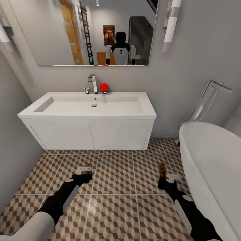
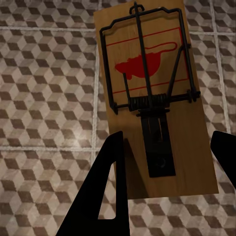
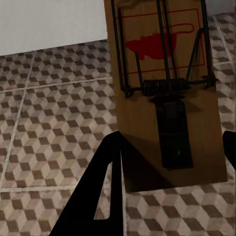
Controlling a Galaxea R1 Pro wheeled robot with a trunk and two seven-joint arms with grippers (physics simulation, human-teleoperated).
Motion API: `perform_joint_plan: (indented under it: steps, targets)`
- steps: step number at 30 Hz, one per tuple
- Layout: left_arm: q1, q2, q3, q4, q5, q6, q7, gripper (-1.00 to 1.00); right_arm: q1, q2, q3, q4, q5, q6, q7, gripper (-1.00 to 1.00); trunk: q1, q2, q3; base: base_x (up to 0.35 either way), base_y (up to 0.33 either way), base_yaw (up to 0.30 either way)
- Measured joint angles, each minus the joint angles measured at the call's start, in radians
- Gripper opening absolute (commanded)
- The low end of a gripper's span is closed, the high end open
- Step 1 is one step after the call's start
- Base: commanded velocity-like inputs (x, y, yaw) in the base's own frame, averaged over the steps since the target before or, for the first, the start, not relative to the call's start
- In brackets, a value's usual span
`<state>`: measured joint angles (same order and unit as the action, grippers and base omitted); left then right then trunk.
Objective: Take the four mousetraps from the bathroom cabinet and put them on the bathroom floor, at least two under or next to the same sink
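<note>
I face the white sink on its wall-hung vanity, with the cube-patterned bathroom floor below. My left gripper is shut on a tan mousetrap, held flat over the tiles in front of the vanity. Closer to the bathtub, my right gripper is shut on a second mousetrap. Both traps show black wire and a red mouse mark. The cabinet is in view.
A white oval bathtub with a chrome floor tap stands close on the right. A grey wall closes the left side. A red ball sits beside the sink's tap. A mirror hangs above.
</note>
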<state>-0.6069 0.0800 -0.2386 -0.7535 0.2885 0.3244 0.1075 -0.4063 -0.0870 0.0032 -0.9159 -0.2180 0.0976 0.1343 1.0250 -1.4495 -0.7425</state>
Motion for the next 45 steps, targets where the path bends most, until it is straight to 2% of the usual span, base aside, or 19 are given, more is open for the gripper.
perform_joint_plan:
  steps: [3, 7, 8, 11, 13, 17, 20, 26, 35, 45]
  targets:
    - [0.000, 0.000, 0.000, -0.001, 0.000, 0.000, 0.000, -1.00, 0.000, -0.008, 0.000, 0.001, 0.034, -0.021, -0.002, -1.00, 0.000, 0.000, 0.000, 0.000, 0.000, 0.000]
    - [0.000, 0.000, -0.001, -0.001, 0.000, -0.001, 0.000, -1.00, -0.007, -0.015, -0.003, 0.001, 0.163, -0.014, -0.018, -1.00, 0.000, 0.000, 0.000, 0.000, 0.000, 0.000]
    - [0.000, 0.000, -0.001, -0.002, 0.000, -0.001, 0.000, -1.00, -0.015, -0.015, -0.004, 0.003, 0.184, 0.002, -0.026, -1.00, 0.000, 0.000, 0.000, 0.000, 0.000, 0.000]
    - [0.000, 0.000, -0.001, -0.010, 0.000, -0.001, 0.001, -1.00, -0.039, -0.014, -0.004, 0.014, 0.211, 0.061, -0.041, -1.00, 0.000, 0.000, 0.000, 0.000, 0.000, 0.000]
    - [0.000, 0.000, -0.001, -0.025, 0.000, -0.001, 0.001, -1.00, -0.056, -0.014, -0.005, 0.033, 0.217, 0.079, -0.045, -1.00, 0.000, 0.000, 0.000, 0.000, 0.000, 0.000]
    - [0.000, 0.000, -0.001, -0.076, 0.000, 0.001, 0.001, -1.00, -0.130, -0.011, -0.005, 0.134, 0.218, 0.084, -0.047, -1.00, 0.000, 0.000, 0.000, 0.000, 0.000, 0.000]
    - [0.000, 0.001, -0.001, -0.098, 0.000, 0.001, 0.002, -1.00, -0.155, -0.006, -0.004, 0.179, 0.218, 0.081, -0.047, -1.00, 0.000, 0.000, 0.000, 0.000, 0.000, 0.000]
    - [0.001, 0.000, -0.003, -0.103, 0.000, 0.002, 0.002, -1.00, -0.164, 0.013, -0.001, 0.201, 0.218, 0.072, -0.044, -1.00, 0.000, 0.000, 0.000, 0.000, 0.000, 0.000]
    - [0.002, 0.000, -0.003, -0.101, 0.000, 0.002, 0.002, -1.00, -0.164, 0.029, 0.005, 0.202, 0.218, -0.075, -0.035, -1.00, 0.000, 0.000, 0.000, 0.000, 0.000, 0.000]
    - [0.002, 0.000, -0.003, -0.097, 0.000, 0.002, 0.002, -1.00, -0.164, 0.028, 0.005, 0.201, 0.221, -0.089, -0.033, -1.00, 0.000, 0.000, 0.000, 0.000, 0.000, 0.000]
